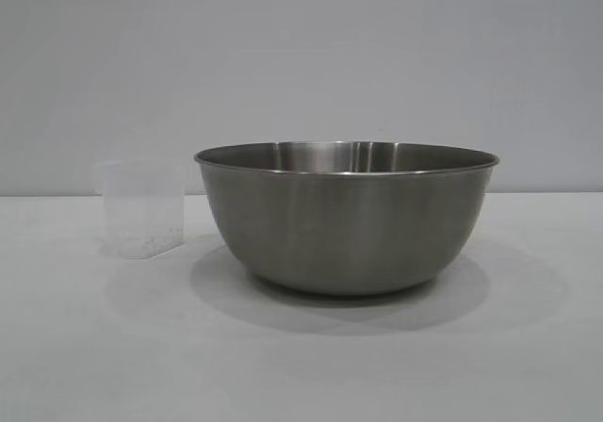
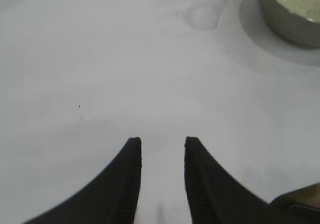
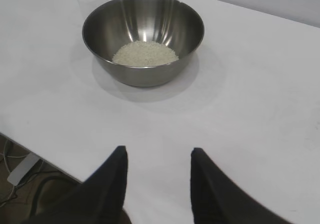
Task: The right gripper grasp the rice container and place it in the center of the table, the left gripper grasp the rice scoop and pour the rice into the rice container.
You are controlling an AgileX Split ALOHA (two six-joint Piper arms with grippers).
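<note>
The steel rice container (image 1: pixel 346 217) stands on the white table (image 1: pixel 85 347), a little right of the middle in the exterior view. A mound of white rice (image 3: pixel 145 53) lies in its bottom (image 3: pixel 143 39). The clear plastic rice scoop (image 1: pixel 141 206) stands upright to its left, apart from it, with a few grains left in it. Neither arm shows in the exterior view. My left gripper (image 2: pixel 162 143) hangs open over bare table, well away from the scoop (image 2: pixel 202 4) and the container (image 2: pixel 292 9). My right gripper (image 3: pixel 157 154) is open and holds nothing, short of the container.
The table's edge (image 3: pixel 35 149) runs close to my right gripper, with cables and a white box (image 3: pixel 22 169) on the floor below. A plain grey wall (image 1: pixel 301 55) stands behind the table.
</note>
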